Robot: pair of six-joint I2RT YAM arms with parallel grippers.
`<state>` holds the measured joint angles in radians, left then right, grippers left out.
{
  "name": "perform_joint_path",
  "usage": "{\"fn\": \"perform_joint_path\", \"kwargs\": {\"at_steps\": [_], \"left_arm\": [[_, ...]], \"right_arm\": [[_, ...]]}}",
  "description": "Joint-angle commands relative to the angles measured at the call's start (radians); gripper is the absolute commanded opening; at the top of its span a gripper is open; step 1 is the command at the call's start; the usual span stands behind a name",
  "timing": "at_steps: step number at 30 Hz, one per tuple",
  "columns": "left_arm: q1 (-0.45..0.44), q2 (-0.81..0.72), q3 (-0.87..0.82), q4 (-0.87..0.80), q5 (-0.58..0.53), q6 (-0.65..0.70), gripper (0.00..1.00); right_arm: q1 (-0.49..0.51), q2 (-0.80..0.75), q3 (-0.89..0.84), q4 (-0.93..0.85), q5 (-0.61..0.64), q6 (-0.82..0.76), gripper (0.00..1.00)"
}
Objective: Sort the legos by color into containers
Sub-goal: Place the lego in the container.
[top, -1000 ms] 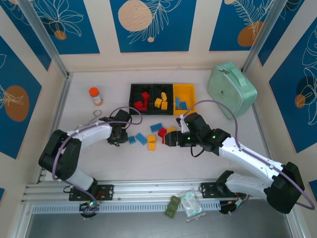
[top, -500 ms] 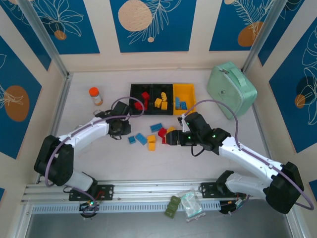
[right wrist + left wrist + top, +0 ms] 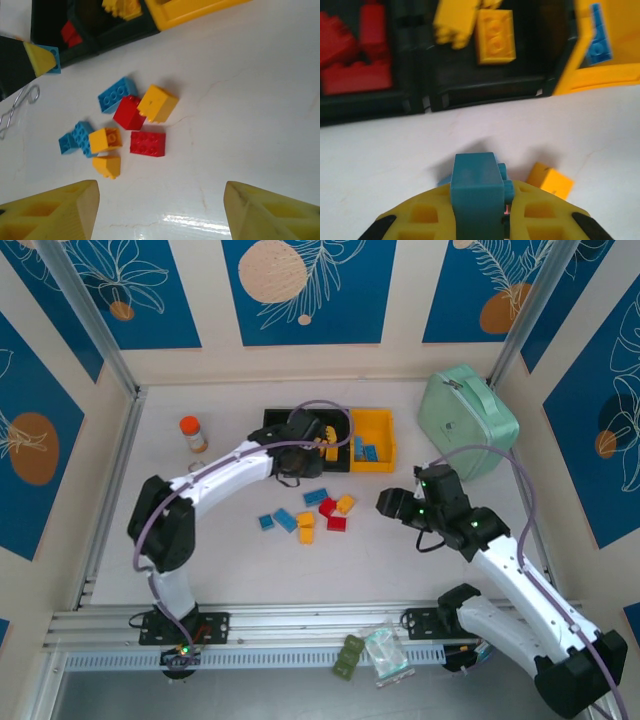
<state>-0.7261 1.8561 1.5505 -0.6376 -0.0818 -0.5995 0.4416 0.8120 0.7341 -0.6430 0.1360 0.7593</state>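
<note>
Before the containers (image 3: 485,94), left gripper (image 3: 479,215) clamps a blue lego (image 3: 474,180).
Likely bound for the yellow bin (image 3: 602,80); right gripper (image 3: 160,205) gapes, empty.

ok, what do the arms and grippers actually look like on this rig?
Left arm and right arm: white shells, black joints, a mauve cable looping along each. Green lights glow on the right arm. Left gripper and right gripper: yellow plastic fingers with moulded pockets.

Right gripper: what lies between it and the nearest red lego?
Nothing; the stretch from the right gripper to the red lego is bare table, as the right wrist view shows.
</note>
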Motion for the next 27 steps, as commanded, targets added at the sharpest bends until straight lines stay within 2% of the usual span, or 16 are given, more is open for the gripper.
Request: {"fn": "perform_joint_path", "kwargs": {"at_steps": [1, 9, 18, 21, 25, 27], "left_arm": [[-0.033, 0.09, 0.152, -0.059, 0.03, 0.035, 0.09], [-0.067, 0.364, 0.545, -0.145, 0.06, 0.063, 0.09], [-0.069, 0.612, 0.88, -0.16, 0.138, 0.072, 0.12], [-0.068, 0.672, 0.95, -0.143, 0.157, 0.063, 0.14], [-0.068, 0.707, 0.963, -0.081, 0.169, 0.049, 0.18], [-0.066, 0.723, 0.967, -0.048, 0.181, 0.04, 0.23]], "right_arm": [[-0.039, -0.048, -0.03, -0.075, 0.007, 0.014, 0.67], [-0.09, -0.106, -0.052, -0.099, -0.027, 0.015, 0.67], [-0.117, -0.136, -0.066, -0.119, -0.036, 0.012, 0.67], [-0.129, -0.143, -0.071, -0.12, -0.042, 0.011, 0.67], [-0.147, -0.148, -0.075, -0.122, -0.054, 0.006, 0.67], [-0.154, -0.149, -0.076, -0.123, -0.058, 0.003, 0.67]]}}
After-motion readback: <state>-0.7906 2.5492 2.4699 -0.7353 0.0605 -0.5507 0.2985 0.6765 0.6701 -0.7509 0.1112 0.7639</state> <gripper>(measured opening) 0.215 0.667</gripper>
